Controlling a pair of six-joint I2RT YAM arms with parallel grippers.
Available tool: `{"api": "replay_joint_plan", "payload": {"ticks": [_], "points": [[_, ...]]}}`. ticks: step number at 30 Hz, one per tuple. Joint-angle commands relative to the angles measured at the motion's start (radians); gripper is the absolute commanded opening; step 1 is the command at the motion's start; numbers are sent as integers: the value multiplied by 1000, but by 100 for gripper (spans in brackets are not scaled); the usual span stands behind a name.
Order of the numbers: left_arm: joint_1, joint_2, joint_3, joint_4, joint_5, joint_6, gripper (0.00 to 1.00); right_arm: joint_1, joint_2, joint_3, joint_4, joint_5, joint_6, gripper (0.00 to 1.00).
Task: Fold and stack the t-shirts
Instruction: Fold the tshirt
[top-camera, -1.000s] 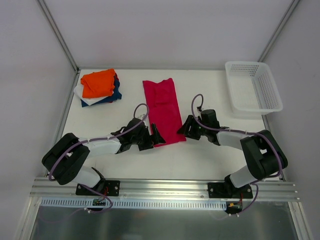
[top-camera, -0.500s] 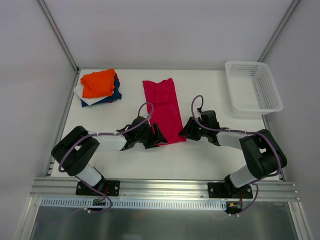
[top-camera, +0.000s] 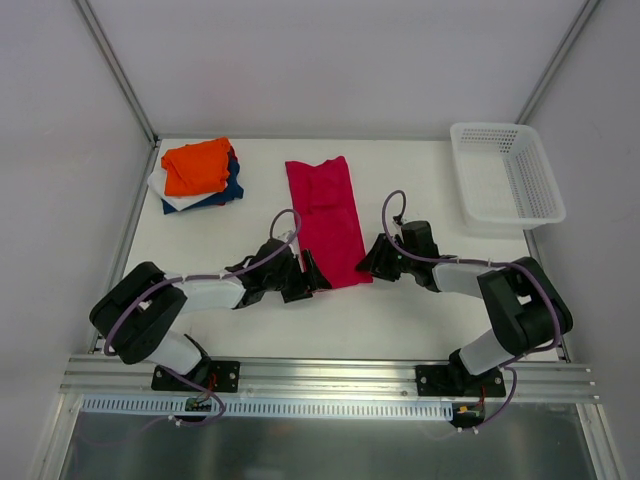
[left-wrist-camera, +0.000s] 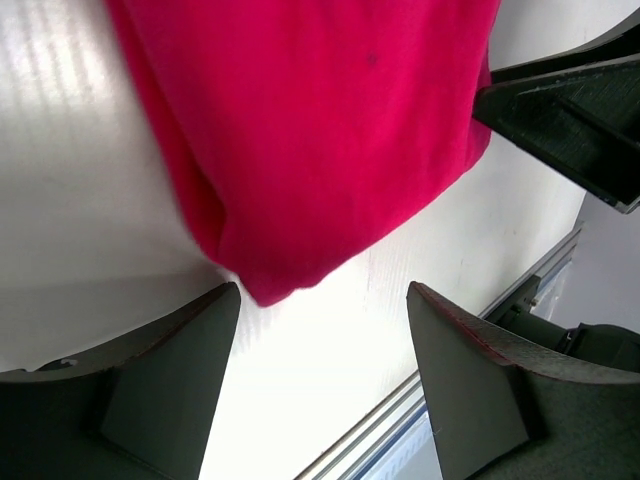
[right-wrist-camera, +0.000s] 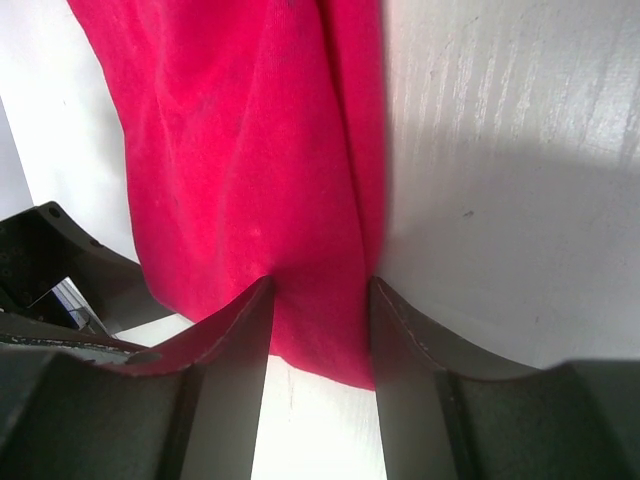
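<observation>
At near hem of the crimson tee (top-camera: 327, 220) — long axis running away across tabletop (top-camera: 420, 310) — left hand (left-wrist-camera: 320, 375) gaped w/ corner between fingers, ungripped; right hand (right-wrist-camera: 320, 350) closing on other corner.

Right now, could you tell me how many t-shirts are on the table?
4: the red t-shirt lies mid-table; orange, navy and white ones are stacked far left. More may hide within.
</observation>
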Motion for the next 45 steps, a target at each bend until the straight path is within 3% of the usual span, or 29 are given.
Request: {"api": "replay_joint_plan", "payload": {"ticks": [1,18,29,33,45], "points": [[-7,10,-95,-293,-129,44,72,-4,28,1,0,-10,3,46],[84,55,-61,-424,-271,107,75,-4,3,-13,10,-16,3,46],[137,181,15,-407,-258,158,72,-4,3,-10,10,-16,3,45],[123,228,37,-376,-211,156,62,-4,13,-8,10,-16,3,45],[-27,225,12,-366,-149,49,56,-4,49,-6,32,-20,9,41]]}}
